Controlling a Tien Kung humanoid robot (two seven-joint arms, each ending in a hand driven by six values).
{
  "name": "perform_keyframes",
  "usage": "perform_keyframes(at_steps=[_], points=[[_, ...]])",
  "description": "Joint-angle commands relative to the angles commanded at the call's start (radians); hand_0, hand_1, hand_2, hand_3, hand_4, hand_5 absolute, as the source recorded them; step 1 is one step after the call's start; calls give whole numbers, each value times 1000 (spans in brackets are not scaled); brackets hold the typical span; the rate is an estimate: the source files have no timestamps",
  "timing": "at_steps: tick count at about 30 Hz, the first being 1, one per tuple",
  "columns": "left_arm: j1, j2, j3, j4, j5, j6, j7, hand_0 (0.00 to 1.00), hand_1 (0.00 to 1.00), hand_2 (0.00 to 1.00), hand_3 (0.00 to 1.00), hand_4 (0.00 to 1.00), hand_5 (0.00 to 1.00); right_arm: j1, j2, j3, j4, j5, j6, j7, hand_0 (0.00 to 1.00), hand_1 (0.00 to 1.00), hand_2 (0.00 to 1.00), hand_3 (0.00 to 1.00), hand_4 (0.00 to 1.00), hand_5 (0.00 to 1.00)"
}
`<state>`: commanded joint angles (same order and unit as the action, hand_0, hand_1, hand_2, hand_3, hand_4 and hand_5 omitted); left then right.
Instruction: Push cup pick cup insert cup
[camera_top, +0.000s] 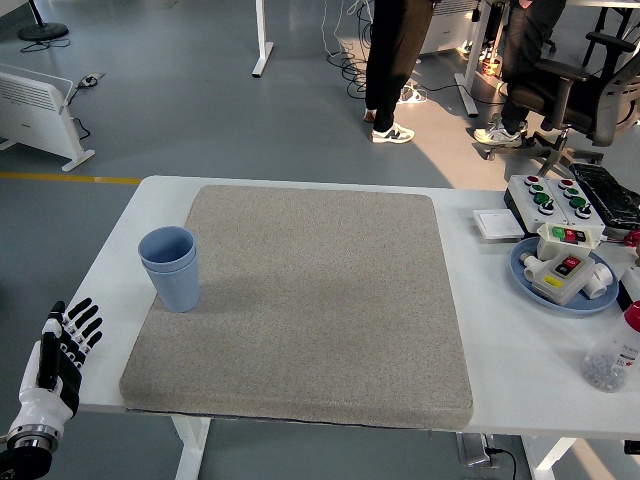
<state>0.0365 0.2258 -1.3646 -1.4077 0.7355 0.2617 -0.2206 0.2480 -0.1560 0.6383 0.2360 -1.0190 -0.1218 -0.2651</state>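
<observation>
Two blue cups (170, 268), one nested inside the other, stand upright on the grey mat (310, 310) close to its left edge, about halfway between the worktop's (500, 350) near and far edges. The left hand (58, 352) hangs just above the worktop's near left corner, fingers straight and spread, holding nothing and well apart from the cups. Along the right edge sit a blue plate (560, 275) carrying a white switch box, and a button panel (552, 197) behind it.
</observation>
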Motion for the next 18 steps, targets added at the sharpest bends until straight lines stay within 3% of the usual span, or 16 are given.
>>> perform_keyframes(at_steps=[18], points=[[17, 2, 4, -2, 49, 14, -1, 883, 882, 874, 780, 586, 998, -2, 1, 0, 3, -3, 1, -5, 523, 544, 622, 564, 115, 447]])
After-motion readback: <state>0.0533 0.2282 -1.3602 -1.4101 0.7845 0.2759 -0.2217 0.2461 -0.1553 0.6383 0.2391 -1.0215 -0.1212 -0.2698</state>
